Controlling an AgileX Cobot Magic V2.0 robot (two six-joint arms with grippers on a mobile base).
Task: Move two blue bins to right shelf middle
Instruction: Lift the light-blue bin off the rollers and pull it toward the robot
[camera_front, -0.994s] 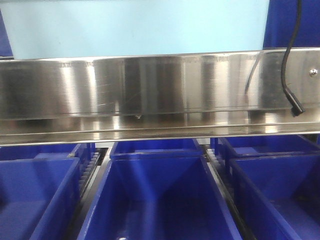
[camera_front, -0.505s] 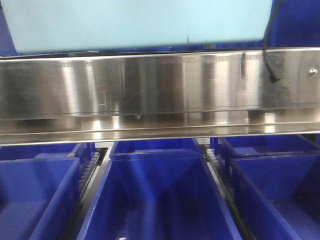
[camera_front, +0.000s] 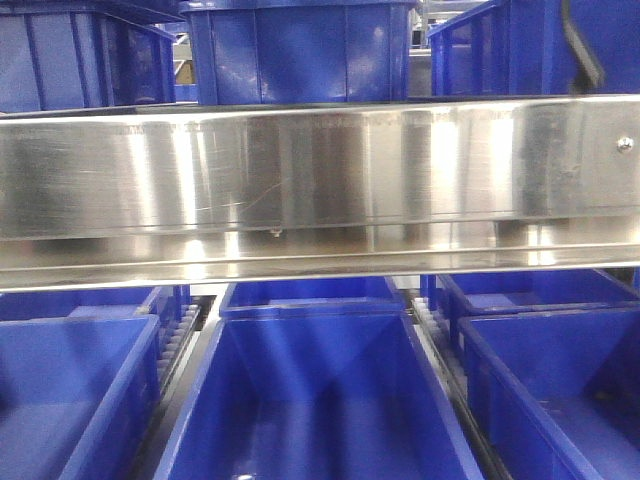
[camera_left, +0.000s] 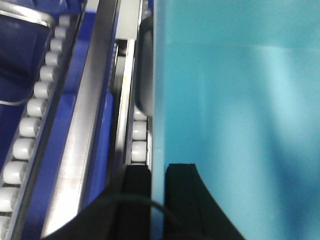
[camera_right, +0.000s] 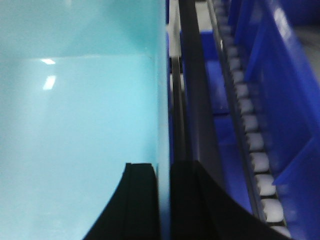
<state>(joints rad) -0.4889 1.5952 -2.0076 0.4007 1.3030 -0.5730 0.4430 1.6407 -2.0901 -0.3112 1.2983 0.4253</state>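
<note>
Presently, the bin (camera_left: 240, 125) is pinched at opposite walls by the left gripper (camera_left: 158, 175) and right gripper (camera_right: 163, 175), jaws nearly closed; slippage is risked if lifted unevenly.

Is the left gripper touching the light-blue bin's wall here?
Touching. The left wrist view shows the left gripper with a finger on each side of the light-blue bin's wall, no gap visible.

A brushed steel rail (camera_front: 320, 180) spans the whole width, with a screw (camera_front: 625, 145) near its right end. Above it stand three dark-blue bins: left (camera_front: 70, 60), middle (camera_front: 300, 50), right (camera_front: 500, 50). A black part (camera_front: 583, 45) hangs before the right one. Below the rail sit three more open dark-blue bins (camera_front: 320, 400), with white rollers (camera_front: 180, 335) in the gaps between them.
</note>
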